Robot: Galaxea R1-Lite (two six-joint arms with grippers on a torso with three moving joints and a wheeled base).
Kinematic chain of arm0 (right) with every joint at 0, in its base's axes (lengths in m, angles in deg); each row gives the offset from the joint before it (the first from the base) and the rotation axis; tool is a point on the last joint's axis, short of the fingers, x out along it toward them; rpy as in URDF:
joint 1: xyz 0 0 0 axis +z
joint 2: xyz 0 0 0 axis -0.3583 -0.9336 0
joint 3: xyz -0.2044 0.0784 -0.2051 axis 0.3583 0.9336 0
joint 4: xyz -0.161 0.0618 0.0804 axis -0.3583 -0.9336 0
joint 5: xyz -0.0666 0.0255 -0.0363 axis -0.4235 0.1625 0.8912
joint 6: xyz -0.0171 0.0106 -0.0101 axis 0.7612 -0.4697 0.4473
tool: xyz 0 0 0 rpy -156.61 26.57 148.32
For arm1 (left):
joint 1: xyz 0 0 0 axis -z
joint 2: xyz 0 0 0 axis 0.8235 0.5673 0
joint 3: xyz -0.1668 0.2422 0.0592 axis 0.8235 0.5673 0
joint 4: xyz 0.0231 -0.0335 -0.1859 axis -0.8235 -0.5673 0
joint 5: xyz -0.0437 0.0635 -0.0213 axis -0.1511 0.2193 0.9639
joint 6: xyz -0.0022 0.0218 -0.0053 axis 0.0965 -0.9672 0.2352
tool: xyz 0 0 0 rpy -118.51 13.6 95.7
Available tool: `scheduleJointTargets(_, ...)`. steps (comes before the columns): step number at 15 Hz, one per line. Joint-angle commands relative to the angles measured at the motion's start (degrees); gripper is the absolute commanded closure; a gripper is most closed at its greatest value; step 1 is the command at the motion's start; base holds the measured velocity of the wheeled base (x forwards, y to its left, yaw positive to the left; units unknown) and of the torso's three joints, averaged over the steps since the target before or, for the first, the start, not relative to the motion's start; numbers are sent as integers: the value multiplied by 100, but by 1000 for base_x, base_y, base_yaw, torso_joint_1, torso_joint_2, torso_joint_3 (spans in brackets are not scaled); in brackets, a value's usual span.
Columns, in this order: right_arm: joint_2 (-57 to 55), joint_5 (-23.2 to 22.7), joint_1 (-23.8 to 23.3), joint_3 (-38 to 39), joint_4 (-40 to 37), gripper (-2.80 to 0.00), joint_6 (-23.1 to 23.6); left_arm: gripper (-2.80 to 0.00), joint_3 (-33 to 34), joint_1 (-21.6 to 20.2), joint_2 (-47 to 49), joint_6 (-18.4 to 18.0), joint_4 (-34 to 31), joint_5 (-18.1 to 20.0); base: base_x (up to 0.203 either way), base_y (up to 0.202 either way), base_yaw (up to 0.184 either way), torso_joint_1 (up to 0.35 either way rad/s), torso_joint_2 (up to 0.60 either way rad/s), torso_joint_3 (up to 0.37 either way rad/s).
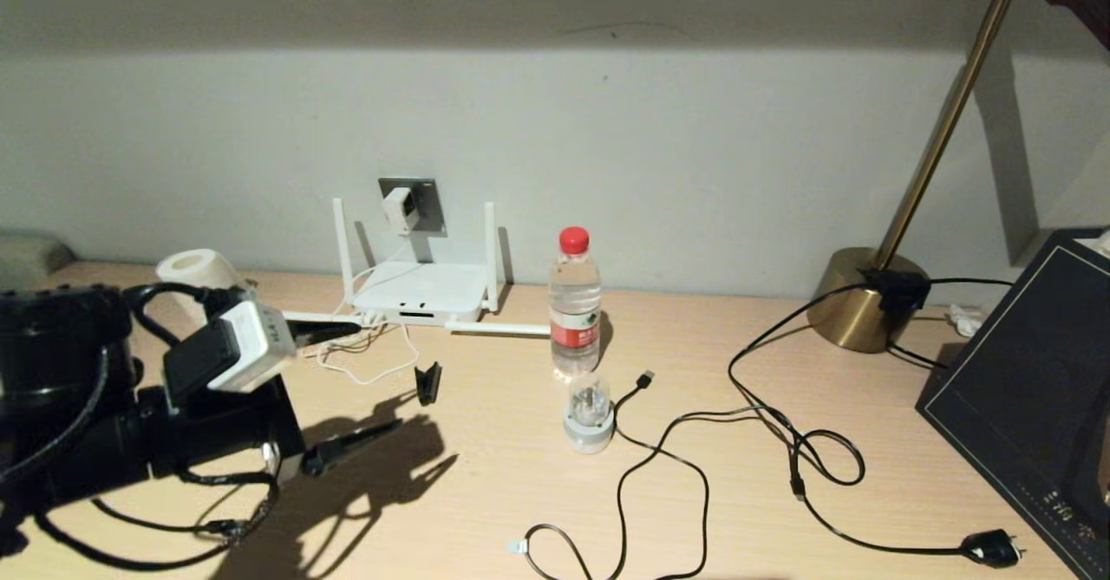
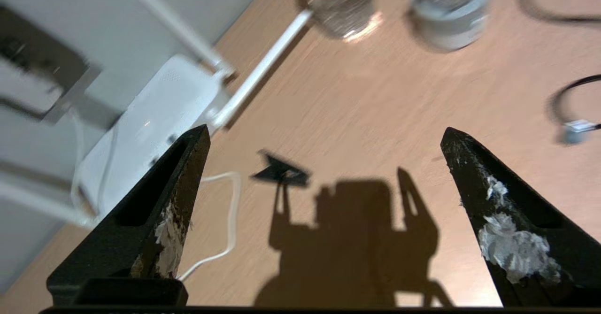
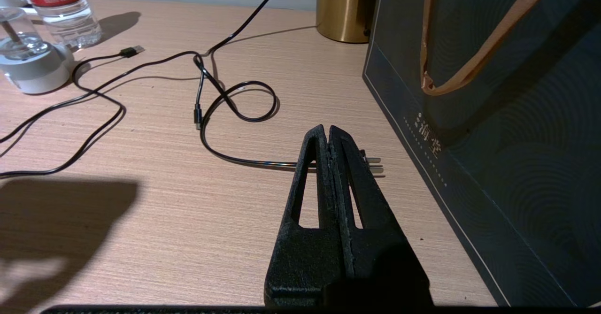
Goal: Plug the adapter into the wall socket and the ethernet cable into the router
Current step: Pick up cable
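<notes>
Adapter (image 1: 398, 207) sits in the wall socket (image 1: 423, 202) above the router (image 1: 423, 292); left gripper (image 1: 364, 389), fingers spread and empty, hovers nearby — next, fetching the ethernet cable's (image 1: 621, 493) plug. Right gripper (image 3: 326, 138) pressed together, idle.

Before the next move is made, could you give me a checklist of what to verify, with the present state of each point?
1. Adapter seated in the wall socket: ok, it sits on the plate.
2. Ethernet cable plug in the router: not ok, the clear-tipped plug lies on the table, far from the router.
3. Left gripper free to grasp: ok, open and empty, in front of the router.
4. Right gripper free: ok, shut on nothing, above the table beside the dark bag.
5. Router's front slot unobstructed: cannot tell.
6. Path from plug to router: not ok, the water bottle stands close by.
</notes>
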Motion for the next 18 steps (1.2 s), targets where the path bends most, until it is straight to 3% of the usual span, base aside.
scheduleJointTargets(1, 0, -3, 2, 62, 2, 0, 4, -280, -623, -434, 751, -276, -92, 21, 0, 0, 0, 0, 0, 0)
scheduleJointTargets(3, 0, -3, 2, 62, 2, 0, 4, -280, -1450, -1161, 1215, -1048, -531, 24, 0, 0, 0, 0, 0, 0)
scheduleJointTargets(4, 0, -3, 2, 62, 2, 0, 4, -280, -1676, -1323, 1257, -1320, -1045, 26, 0, 0, 0, 0, 0, 0)
scheduleJointTargets(9, 0, -3, 2, 62, 2, 0, 4, -280, -1383, -1381, 792, -1471, -1769, 51, 0, 0, 0, 0, 0, 0)
scheduleJointTargets(12, 0, -3, 2, 62, 2, 0, 4, -280, -1112, -1806, 545, -1607, -1848, 54, 0, 0, 0, 0, 0, 0)
scheduleJointTargets(13, 0, -3, 2, 62, 2, 0, 4, -280, -1097, -2005, 432, -1775, -2135, 112, 0, 0, 0, 0, 0, 0)
scheduleJointTargets(14, 0, -3, 2, 62, 2, 0, 4, -280, -1116, -2177, 324, -2084, -2689, 252, 0, 0, 0, 0, 0, 0)
scheduleJointTargets(15, 0, -3, 2, 62, 2, 0, 4, -280, -1156, -2370, 225, -2613, -3263, 355, 0, 0, 0, 0, 0, 0)
scheduleJointTargets(18, 0, -3, 2, 62, 2, 0, 4, -280, -1550, -3078, 111, -4863, -5098, 445, 0, 0, 0, 0, 0, 0)
